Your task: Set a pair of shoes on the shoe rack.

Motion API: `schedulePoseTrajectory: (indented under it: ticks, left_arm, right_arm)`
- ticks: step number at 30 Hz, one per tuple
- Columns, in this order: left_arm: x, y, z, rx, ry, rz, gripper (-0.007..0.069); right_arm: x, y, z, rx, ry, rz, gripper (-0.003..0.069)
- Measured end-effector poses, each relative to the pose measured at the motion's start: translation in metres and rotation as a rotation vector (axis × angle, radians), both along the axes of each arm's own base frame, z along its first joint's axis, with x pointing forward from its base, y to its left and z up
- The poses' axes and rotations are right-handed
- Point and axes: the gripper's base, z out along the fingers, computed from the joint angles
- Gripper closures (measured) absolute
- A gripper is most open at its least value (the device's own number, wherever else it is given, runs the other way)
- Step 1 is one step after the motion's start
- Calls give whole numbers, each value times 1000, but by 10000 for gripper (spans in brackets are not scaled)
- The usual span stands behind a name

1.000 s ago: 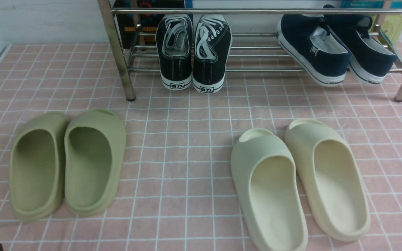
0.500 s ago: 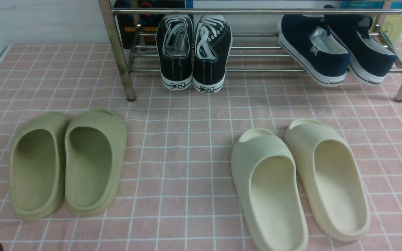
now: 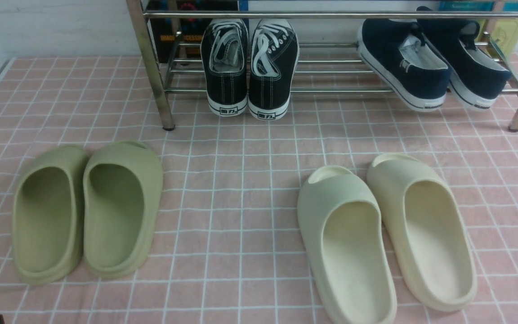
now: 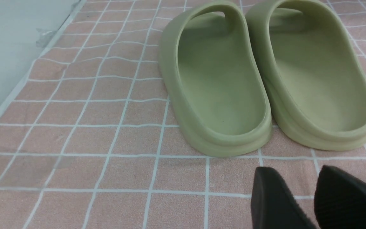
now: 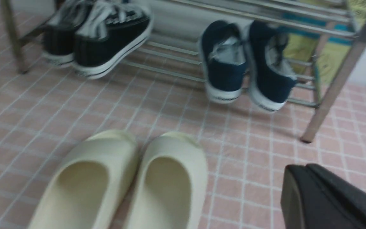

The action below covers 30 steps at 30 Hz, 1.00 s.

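Note:
The two navy-blue slip-on shoes point(image 3: 405, 67) point(image 3: 472, 63) rest side by side on the lower bars at the right end of the chrome shoe rack point(image 3: 331, 90), heels toward me and hanging a little over the front bar. They also show in the right wrist view point(image 5: 224, 66) on the rack point(image 5: 170, 72). My left gripper point(image 4: 292, 178) is open and empty, low over the cloth just in front of the olive-green slides. My right gripper point(image 5: 300, 170) is shut and empty, over the cloth to the right of the cream slides.
Black lace-up sneakers point(image 3: 247, 67) sit on the rack's left part. Olive-green slides point(image 3: 88, 211) lie front left and cream slides point(image 3: 385, 234) front right on the pink checked cloth point(image 3: 241, 180). The rack's legs point(image 3: 151, 67) stand on the cloth. Boxes stand behind the rack.

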Motion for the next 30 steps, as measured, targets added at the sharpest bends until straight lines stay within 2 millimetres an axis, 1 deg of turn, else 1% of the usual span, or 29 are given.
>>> schedulePoseTrajectory:
  ticks: [1, 2, 3, 4, 5, 7, 9, 12, 14, 19, 30]
  left_arm:
    - [0, 0, 0, 0, 0, 0, 386]
    - [0, 0, 0, 0, 0, 0, 386]
    - [0, 0, 0, 0, 0, 0, 386]
    - [0, 0, 0, 1, 0, 0, 386]
    - [0, 0, 0, 1, 0, 0, 386]
    - [0, 0, 0, 1, 0, 0, 386]
    - [0, 0, 0, 1, 0, 0, 386]
    - [0, 0, 0, 2, 0, 0, 386]
    - [0, 0, 0, 2, 0, 0, 386]
    - [0, 0, 0, 2, 0, 0, 386]
    - [0, 0, 0, 2, 0, 0, 386]
  right_arm:
    - [-2, -3, -7, 9, -51, -38, 678]
    - [2, -7, -31, 28, -66, -98, 678]
    - [2, -7, -34, 34, -72, -106, 678]
    - [2, -10, -51, 40, -96, -151, 678]
    - [0, -14, -73, 51, -121, -204, 678]
    - [-4, -17, -98, 64, -144, -255, 678]
    - [-6, -19, -121, 90, -136, -288, 678]
    - [-6, -20, -154, 139, -66, -308, 678]
    - [-5, -19, -161, 149, -25, -294, 678]
    - [-6, -15, -166, 125, 35, -215, 678]
    - [-7, -14, -169, 97, 85, -202, 678]
